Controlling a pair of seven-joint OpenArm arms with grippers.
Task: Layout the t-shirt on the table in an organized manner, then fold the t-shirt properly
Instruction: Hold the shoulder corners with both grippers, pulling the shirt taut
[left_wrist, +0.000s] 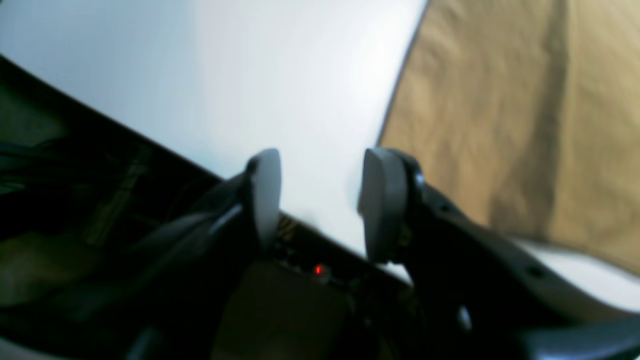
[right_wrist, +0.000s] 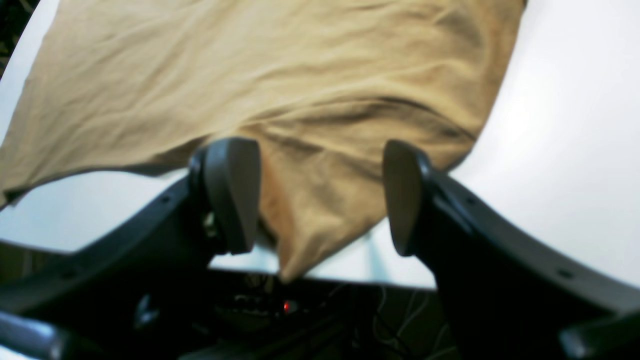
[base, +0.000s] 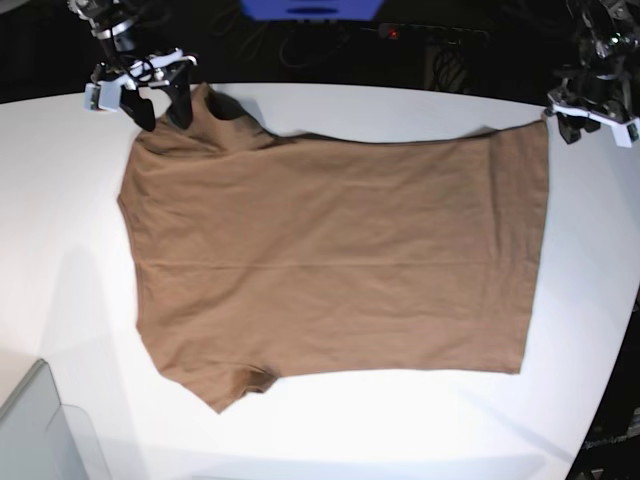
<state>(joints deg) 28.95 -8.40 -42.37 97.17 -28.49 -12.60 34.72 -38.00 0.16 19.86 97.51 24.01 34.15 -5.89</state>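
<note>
My right gripper (right_wrist: 320, 197) hangs with jaws apart over a sleeve of the t-shirt (base: 335, 260) at the table's (base: 400, 420) far edge, clamping nothing. My left gripper (left_wrist: 320, 200) is likewise parted, over bare white just beside the hem corner. The shirt lies spread flat mid-table, with open room along the near edge. I read no print or label.

Desk (base: 420, 420): white, matte, curved far edge. Lying on it: one tan-brown t-shirt (base: 340, 260), spread flat; grey translucent bin (base: 40, 435) at a near corner.
</note>
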